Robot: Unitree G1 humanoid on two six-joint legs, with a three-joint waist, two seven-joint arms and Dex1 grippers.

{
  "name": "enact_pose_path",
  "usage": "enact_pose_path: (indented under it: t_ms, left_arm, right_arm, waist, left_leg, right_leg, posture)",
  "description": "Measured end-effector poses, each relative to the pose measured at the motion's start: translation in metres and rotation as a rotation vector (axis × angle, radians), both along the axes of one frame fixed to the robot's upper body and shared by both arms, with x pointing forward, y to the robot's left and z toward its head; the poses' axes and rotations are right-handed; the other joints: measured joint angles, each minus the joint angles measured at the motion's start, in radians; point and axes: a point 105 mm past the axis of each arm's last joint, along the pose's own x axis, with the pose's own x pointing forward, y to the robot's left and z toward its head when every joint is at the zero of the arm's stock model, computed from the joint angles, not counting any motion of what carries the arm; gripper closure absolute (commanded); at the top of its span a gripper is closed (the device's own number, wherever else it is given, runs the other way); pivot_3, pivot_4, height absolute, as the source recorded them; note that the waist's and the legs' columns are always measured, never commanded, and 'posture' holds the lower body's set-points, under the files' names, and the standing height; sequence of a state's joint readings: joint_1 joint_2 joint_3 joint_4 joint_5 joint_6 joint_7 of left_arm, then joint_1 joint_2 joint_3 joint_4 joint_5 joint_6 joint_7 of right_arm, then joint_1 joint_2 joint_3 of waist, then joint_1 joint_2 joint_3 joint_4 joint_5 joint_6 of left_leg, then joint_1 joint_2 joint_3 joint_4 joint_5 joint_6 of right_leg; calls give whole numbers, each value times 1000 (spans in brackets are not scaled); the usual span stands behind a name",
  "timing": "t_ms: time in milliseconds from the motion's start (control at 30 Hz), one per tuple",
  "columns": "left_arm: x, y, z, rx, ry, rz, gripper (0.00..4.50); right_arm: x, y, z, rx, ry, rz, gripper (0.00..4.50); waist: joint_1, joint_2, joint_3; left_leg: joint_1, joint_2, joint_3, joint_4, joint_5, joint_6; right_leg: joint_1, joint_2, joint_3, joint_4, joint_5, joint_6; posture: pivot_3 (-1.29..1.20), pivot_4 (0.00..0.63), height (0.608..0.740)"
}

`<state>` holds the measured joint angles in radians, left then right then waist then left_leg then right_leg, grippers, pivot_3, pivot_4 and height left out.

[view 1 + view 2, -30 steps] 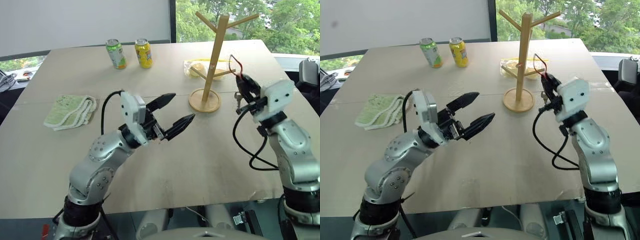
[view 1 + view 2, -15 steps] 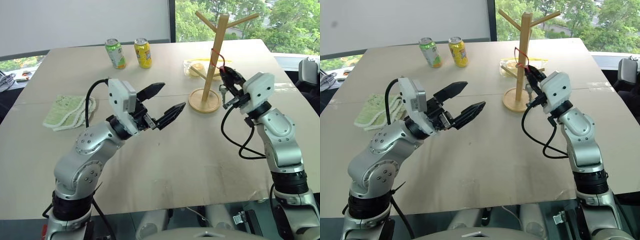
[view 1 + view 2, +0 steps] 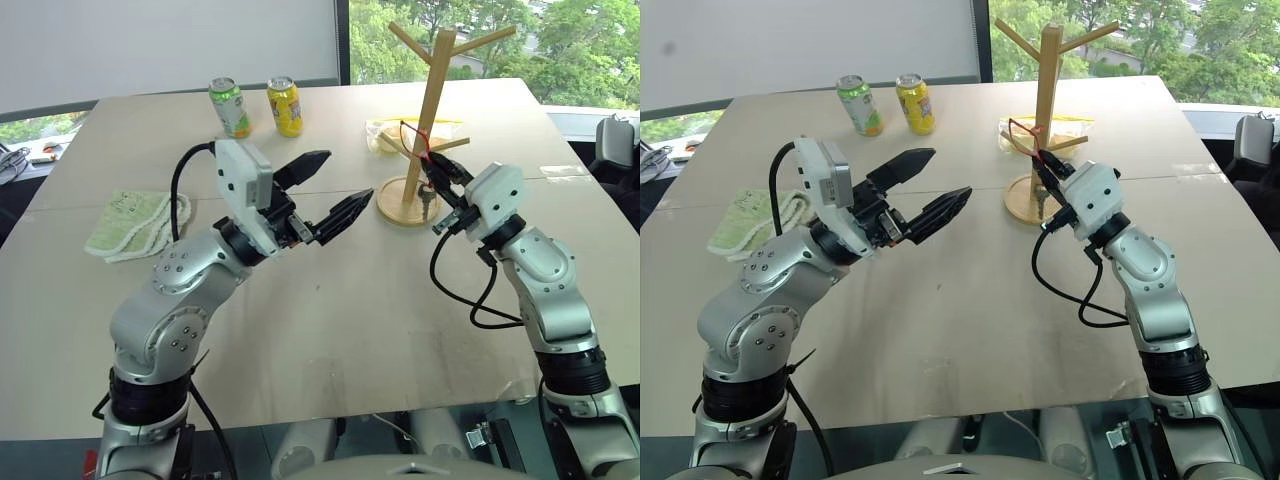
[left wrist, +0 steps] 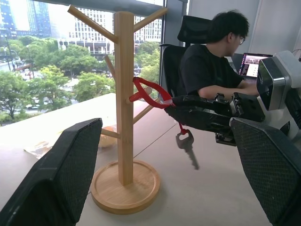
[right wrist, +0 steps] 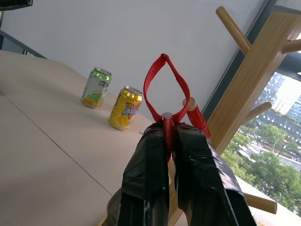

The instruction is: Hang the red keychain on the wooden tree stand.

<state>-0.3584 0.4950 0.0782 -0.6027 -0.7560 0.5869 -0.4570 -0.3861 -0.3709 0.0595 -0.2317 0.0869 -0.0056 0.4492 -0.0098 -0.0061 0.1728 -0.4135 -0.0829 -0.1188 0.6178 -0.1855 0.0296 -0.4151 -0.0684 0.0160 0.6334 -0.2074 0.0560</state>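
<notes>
Two grippers up over the table (image 3: 330, 330). Since a second ago the right gripper (image 3: 437, 176) has swung left, from well right of the wooden tree stand (image 3: 428, 110) to just beside its pole, fingers clenched on the red keychain (image 4: 149, 93). Red flat woven strap loop now stands at a lower branch peg; dark metal key (image 4: 186, 147) dangles below. Left gripper (image 3: 328, 191) rose slightly, black tapered textured fingers spread wide, empty. Stand: smooth pale wood, round base disc, angled pegs. Green can (image 3: 230, 107), yellow can (image 3: 286, 105), folded cloth (image 3: 140, 222) unchanged.
</notes>
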Motion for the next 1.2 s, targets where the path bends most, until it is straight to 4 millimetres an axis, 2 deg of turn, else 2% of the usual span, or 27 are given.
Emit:
enact_pose_path:
  t_ms: [300, 500, 1200]
  left_arm:
    - [2, -2, 2, -12, 8, 6, 0]
    - [3, -3, 3, -14, 8, 10, 0]
    - [4, -4, 2, -30, 21, 14, 0]
  right_arm:
    - [10, -5, -8, 40, 35, -50, 4473]
    - [15, -8, -3, 63, 12, -69, 4473]
    - [11, -5, 4, 67, -26, -38, 4473]
  waist:
    - [0, 0, 0]
    - [-1, 0, 0]
    - [-1, 0, 0]
  left_leg:
    - [0, 0, 0, 0, 0, 0]
    - [0, 0, 0, 0, 0, 0]
    - [0, 0, 1, 0, 0, 0]
  right_leg:
    - [0, 0, 0, 0, 0, 0]
    - [0, 0, 0, 0, 0, 0]
    - [0, 0, 1, 1, 0, 0]
  posture:
    - [0, 150, 740]
    - [0, 150, 740]
    - [0, 150, 740]
